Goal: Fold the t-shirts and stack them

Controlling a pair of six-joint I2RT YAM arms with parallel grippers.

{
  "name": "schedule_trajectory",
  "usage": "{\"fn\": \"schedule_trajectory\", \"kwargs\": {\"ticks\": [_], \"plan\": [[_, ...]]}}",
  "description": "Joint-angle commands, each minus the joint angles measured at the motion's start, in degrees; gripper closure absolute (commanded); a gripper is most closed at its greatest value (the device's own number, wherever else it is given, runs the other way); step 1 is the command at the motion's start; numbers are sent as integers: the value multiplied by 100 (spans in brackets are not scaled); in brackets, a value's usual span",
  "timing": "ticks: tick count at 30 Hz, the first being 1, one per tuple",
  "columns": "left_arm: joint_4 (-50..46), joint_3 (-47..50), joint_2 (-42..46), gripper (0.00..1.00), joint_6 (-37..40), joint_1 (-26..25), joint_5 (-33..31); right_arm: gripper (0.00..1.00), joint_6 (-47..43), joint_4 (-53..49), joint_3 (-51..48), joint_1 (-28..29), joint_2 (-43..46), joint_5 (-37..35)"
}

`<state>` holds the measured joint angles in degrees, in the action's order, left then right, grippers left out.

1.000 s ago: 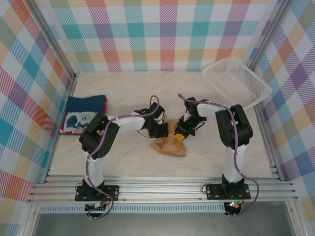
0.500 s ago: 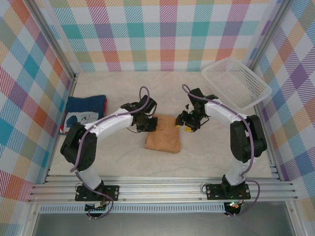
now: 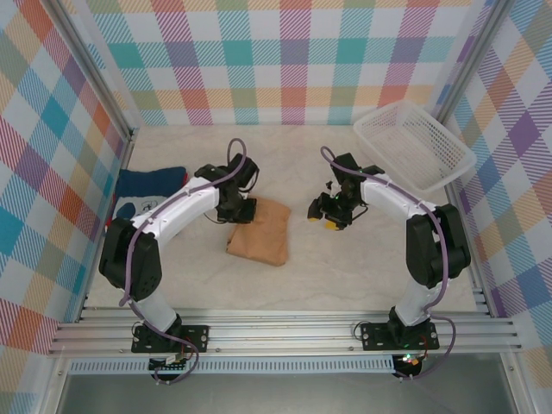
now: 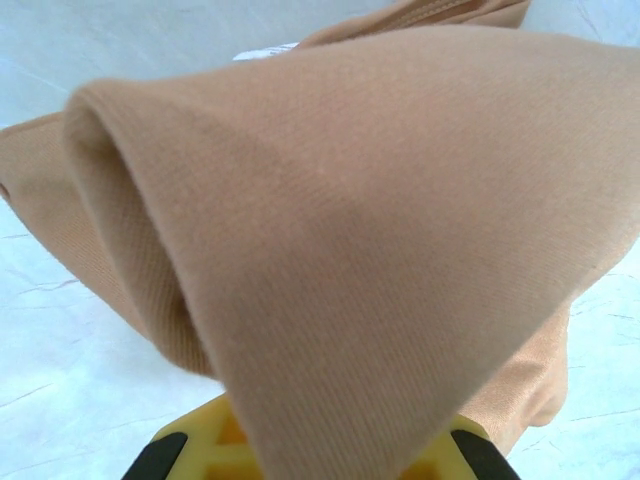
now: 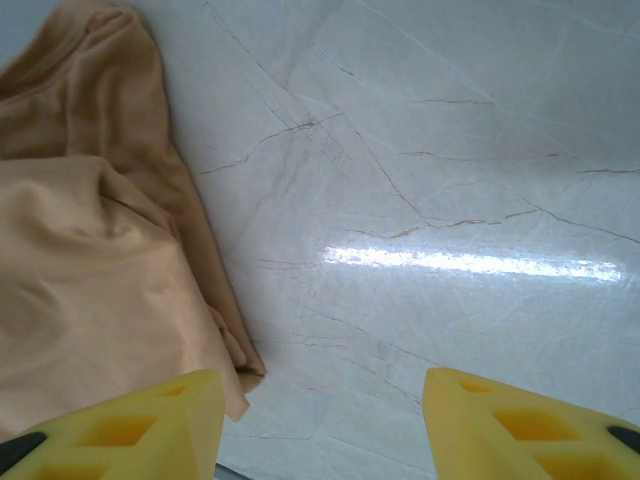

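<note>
Two shirts matter here. The navy shirt [image 3: 151, 185] lies folded at the left edge of the tabletop [image 3: 345, 267], partly hidden by my left arm, and I take it as the base of the stack. The tan shirt [image 3: 263, 237] lies as a folded packet near the middle, between the arms and well apart from the navy one.

My left gripper [image 3: 240, 210] is clenched on the packet's far left edge. On the left wrist camera the cloth drapes in a thick fold over the yellow fingers [image 4: 200, 440]. The bite seems to take several layers at once, which should hold the fold together on the way to the navy shirt.

My right gripper [image 3: 330, 217] is released, jaws spread with nothing between them, over bare tabletop to the right of the packet. That leaves the cloth free to travel left.

I judge the folding done and the stacking not yet done. With a one-sided grip, the loose right side could trail and open up. The white basket [image 3: 440, 130] stands at the far right, out of the way.
</note>
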<state>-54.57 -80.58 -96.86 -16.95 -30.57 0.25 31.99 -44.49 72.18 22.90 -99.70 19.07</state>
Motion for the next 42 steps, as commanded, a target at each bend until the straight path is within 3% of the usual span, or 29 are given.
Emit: {"fn": "schedule_trajectory", "kwargs": {"ticks": [1,16,29,36,42], "plan": [[-578,-414,106,100,156,112,-432,45,-159,-49,33,7,66,86],[-1374,-1477,477,100,1352,665,-1563,45,-229,-38,112,13,134,391],[-1264,-2048,668,100,2350,2190,-1321,46,-333,-64,121,13,233,577],[-959,-1969,197,100,2567,3086,-1029,46,-358,-58,-68,4,362,653],[-771,-2065,-469,100,2616,3346,-1938,46,-386,-73,-220,-8,436,699]]}}
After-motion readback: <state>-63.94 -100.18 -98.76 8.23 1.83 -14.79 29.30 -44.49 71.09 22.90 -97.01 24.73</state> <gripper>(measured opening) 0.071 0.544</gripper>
